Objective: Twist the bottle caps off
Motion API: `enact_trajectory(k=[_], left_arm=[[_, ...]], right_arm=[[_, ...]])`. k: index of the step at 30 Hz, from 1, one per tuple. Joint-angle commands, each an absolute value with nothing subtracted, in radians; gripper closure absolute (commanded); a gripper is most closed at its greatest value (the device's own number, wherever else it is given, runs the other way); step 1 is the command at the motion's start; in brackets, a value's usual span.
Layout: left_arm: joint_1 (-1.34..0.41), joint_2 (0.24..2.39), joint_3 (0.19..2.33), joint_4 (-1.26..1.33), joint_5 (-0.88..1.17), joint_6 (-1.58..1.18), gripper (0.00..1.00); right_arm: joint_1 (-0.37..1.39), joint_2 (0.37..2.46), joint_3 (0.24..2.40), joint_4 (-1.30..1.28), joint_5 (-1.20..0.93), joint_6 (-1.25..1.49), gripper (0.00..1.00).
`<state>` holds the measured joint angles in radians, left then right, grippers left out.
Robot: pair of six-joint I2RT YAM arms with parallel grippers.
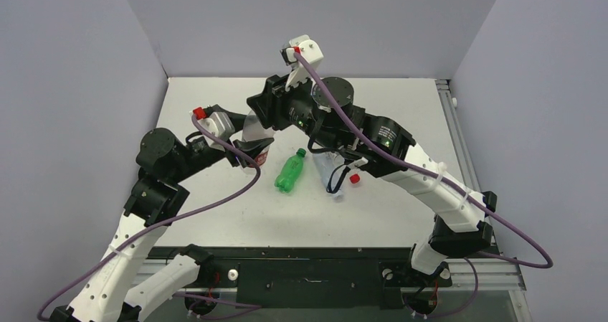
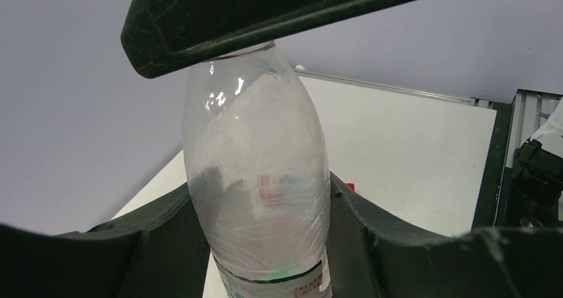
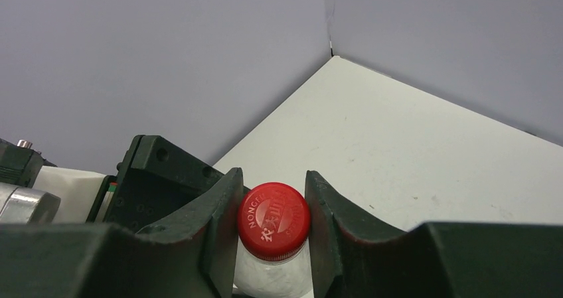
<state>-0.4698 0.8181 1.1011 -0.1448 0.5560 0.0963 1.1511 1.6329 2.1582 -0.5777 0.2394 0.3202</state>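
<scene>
My left gripper (image 1: pixel 251 152) is shut on a clear bottle with a red label (image 1: pixel 256 132) and holds it upright at the table's middle left. In the left wrist view the bottle (image 2: pixel 255 178) fills the gap between the fingers (image 2: pixel 398 245). My right gripper (image 1: pixel 264 110) is above it, shut on the bottle's red cap (image 3: pixel 273 220), with one finger on each side of the cap. A green bottle (image 1: pixel 289 173) with its green cap (image 1: pixel 301 152) lies in the middle. A clear bottle (image 1: pixel 328 173) lies under the right arm, with a loose red cap (image 1: pixel 354 179) beside it.
The right arm (image 1: pixel 401 161) stretches across the table's middle over the lying bottles. Grey walls close off the left, back and right. The right gripper's finger (image 2: pixel 265 12) hangs over the held bottle's top in the left wrist view.
</scene>
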Motion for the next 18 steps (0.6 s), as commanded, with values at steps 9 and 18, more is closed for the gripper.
enact_trajectory(k=[9,18], left_arm=[[-0.474,0.809,1.123,-0.051,0.659,-0.083,0.83],[-0.472,0.835,1.145,0.155,0.934,-0.402,0.88]], right_arm=[[1.132,1.522,2.130,-0.463,0.000,0.208,1.00],[1.057,1.416,2.066,-0.366,-0.575,0.232,1.00]])
